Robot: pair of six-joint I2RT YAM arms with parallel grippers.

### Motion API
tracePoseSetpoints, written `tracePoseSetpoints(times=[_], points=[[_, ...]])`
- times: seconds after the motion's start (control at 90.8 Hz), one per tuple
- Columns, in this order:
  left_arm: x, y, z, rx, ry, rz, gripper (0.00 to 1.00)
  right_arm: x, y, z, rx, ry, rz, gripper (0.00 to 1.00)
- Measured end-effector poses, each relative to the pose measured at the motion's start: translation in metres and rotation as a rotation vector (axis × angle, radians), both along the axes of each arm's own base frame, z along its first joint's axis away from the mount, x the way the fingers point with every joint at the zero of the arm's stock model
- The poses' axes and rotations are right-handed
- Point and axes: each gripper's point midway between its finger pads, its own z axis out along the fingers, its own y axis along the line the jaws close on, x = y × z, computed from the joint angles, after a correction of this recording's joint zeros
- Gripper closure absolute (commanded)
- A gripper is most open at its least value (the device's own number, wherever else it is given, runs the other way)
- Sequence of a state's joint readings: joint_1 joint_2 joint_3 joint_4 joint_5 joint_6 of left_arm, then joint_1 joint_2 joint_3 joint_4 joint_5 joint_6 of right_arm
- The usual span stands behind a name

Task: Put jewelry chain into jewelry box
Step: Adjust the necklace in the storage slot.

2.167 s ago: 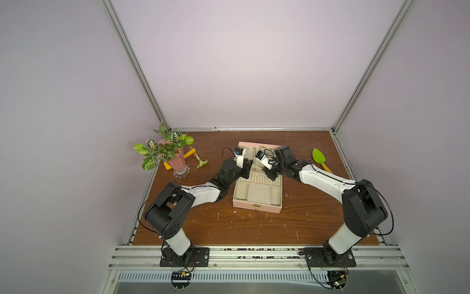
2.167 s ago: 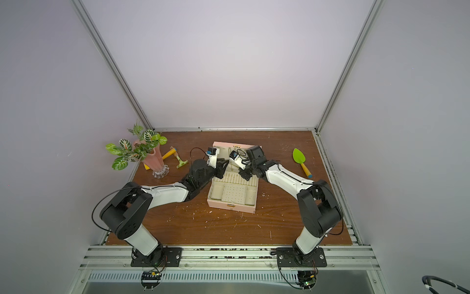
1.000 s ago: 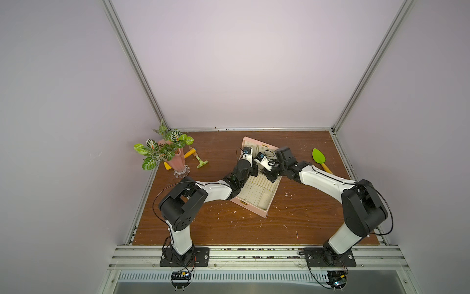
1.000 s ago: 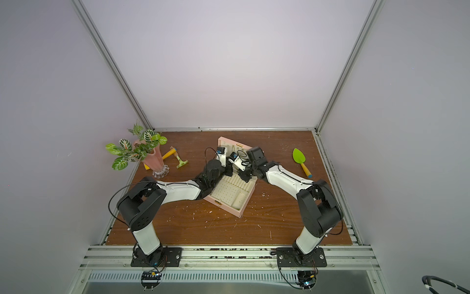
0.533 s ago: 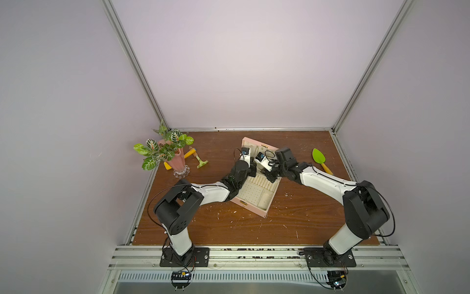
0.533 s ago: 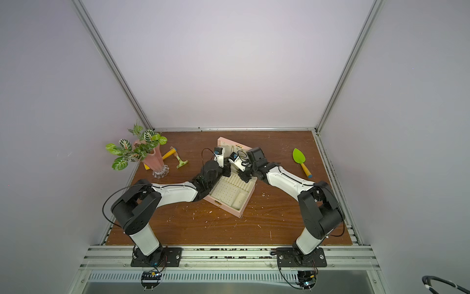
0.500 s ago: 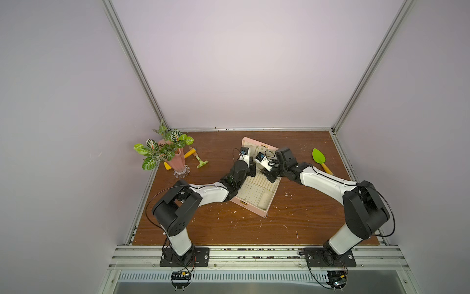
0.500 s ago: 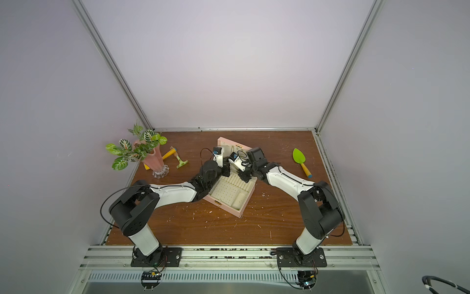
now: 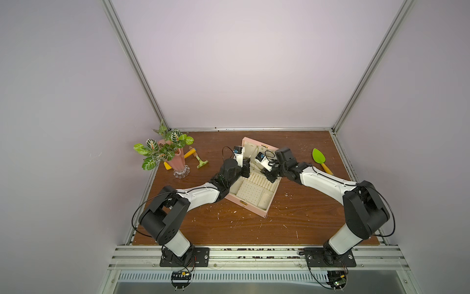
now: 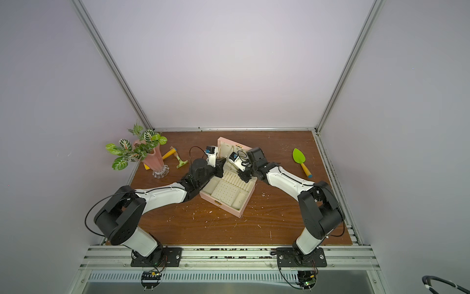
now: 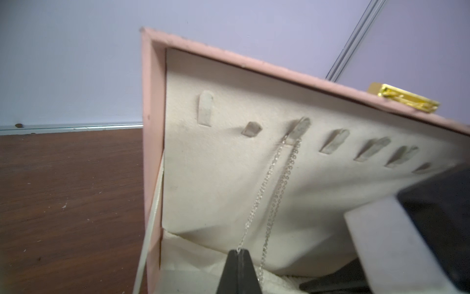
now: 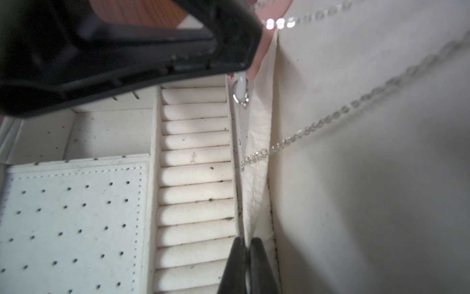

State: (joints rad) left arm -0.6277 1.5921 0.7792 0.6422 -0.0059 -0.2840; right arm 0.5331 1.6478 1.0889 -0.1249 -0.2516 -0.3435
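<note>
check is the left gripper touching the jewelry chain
Touching. Left wrist view: the left gripper, shut, pinches one strand of the jewelry chain at its tips.

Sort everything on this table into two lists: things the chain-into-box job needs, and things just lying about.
Belongs to the job:
- jewelry chain, hanging inside the open lid
- jewelry box, open
- left end effector, pinching the chain
- right end effector, shut, over the ring rolls

Just lying about:
- potted plant
- green trowel
- small green rake
</note>
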Motion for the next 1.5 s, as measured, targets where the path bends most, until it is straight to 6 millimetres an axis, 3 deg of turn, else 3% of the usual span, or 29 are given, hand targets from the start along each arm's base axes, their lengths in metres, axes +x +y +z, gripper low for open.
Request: tracePoseSetpoints(times=[0.649, 0.76, 0.837, 0.947, 1.233, 1.497], points=[[-0.004, -0.003, -0.042, 0.06, 0.105, -0.037, 0.98, 0.0, 0.0, 0.0, 0.0, 0.0, 0.0, 0.91], [-0.004, -0.003, -0.041, 0.06, 0.104, -0.037, 0.91, 0.0, 0.0, 0.0, 0.0, 0.0, 0.0, 0.9], [-0.004, -0.003, -0.041, 0.059, 0.103, -0.036, 0.78, 0.0, 0.0, 0.0, 0.0, 0.0, 0.0, 0.91], [-0.004, -0.003, -0.041, 0.062, 0.101, -0.036, 0.74, 0.0, 0.0, 0.0, 0.0, 0.0, 0.0, 0.91], [-0.004, 0.001, -0.039, 0.069, 0.091, -0.023, 0.64, 0.0, 0.0, 0.0, 0.001, -0.003, 0.0, 0.91], [-0.01, 0.005, -0.015, 0.045, 0.036, -0.024, 0.63, -0.001, -0.001, 0.002, 0.015, -0.022, -0.006, 0.89]])
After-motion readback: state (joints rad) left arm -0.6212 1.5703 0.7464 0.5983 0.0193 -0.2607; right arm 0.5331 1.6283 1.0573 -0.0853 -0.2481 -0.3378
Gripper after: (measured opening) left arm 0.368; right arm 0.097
